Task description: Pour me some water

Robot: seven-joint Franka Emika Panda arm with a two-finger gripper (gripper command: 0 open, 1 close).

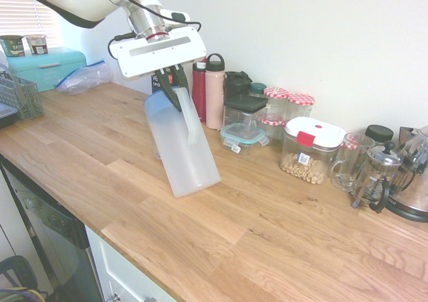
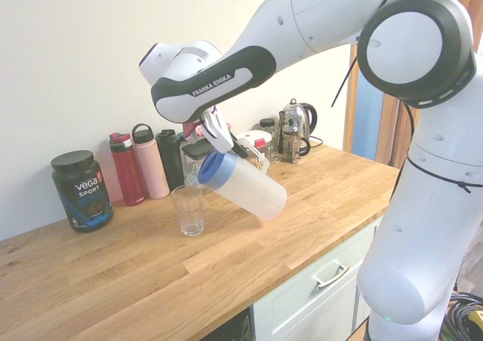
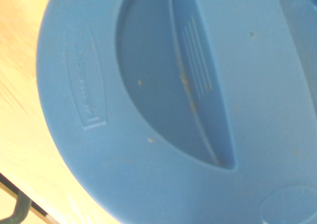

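one handle, pinched, and that's the grip: in the first exterior view the gripper [image 1: 183, 100] has its dark fingers [image 1: 168, 89] closed on the white handle [image 1: 190, 118] of the frosted plastic jug [image 1: 182, 156], body tipped, base swung out above the wooden counter [image 1: 267, 248]. the water should be inside that jug, though it's so clear behind the frosting that i can't pick out its level. over to the second exterior view, and the round blue lid [image 2: 217, 169] leans down right by the rim of the clear drinking glass [image 2: 189, 211]; i can't tell whether anything is flowing. looks like a stiff, fairly tough jug, heavy if well filled, its weight liable to slide lidward and twist in a narrow pinch. the handle is the place to hold, squarely and firmly; the smooth sides could be slippery when wet. that glass is the fragile one, so no knocks, please! and the wrist view: blue lid filling nearly everything, moulded recess showing, hard plastic by the look of it, no place to grab mid-pour.
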